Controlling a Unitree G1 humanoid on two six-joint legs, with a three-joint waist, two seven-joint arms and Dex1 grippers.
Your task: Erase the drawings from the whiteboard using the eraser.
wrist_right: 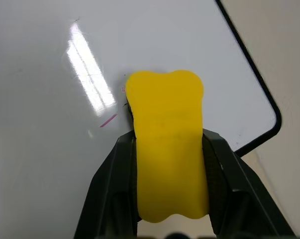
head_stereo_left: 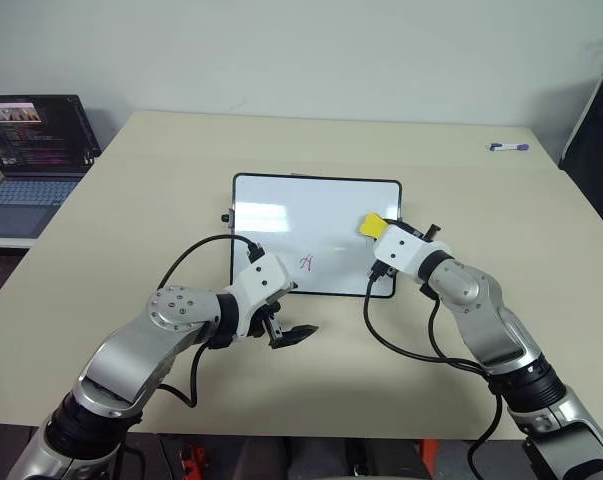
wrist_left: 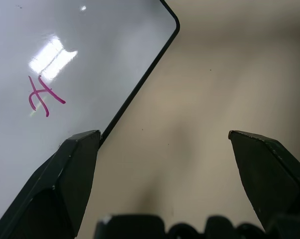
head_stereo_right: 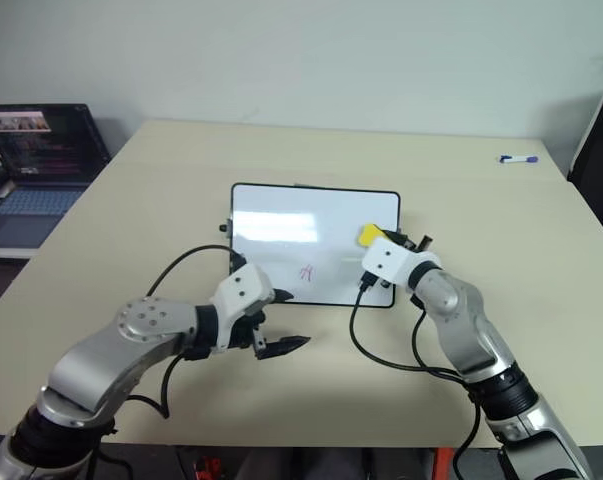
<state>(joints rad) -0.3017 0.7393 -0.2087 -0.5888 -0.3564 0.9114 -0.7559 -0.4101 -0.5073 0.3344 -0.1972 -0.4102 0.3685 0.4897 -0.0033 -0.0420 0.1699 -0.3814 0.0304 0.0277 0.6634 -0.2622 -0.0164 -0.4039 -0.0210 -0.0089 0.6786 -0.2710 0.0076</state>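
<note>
Yellow eraser (wrist_right: 167, 149) clamped lengthwise in the right end effector (wrist_right: 168, 164), its dark underside hidden, over the whiteboard's (head_stereo_left: 281, 215) right part, faint marker trace (wrist_right: 108, 120) beside it, red H-like drawing (head_stereo_left: 307, 262) near the board's front edge, left end effector (wrist_left: 162, 149) spread apart over the tabletop (head_stereo_left: 461, 180) by the board's front edge.

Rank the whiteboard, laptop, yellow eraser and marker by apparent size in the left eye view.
1. whiteboard
2. laptop, though cut off by the picture's edge, so unsure
3. yellow eraser
4. marker, similar to the eraser; farther away, so unsure
</note>
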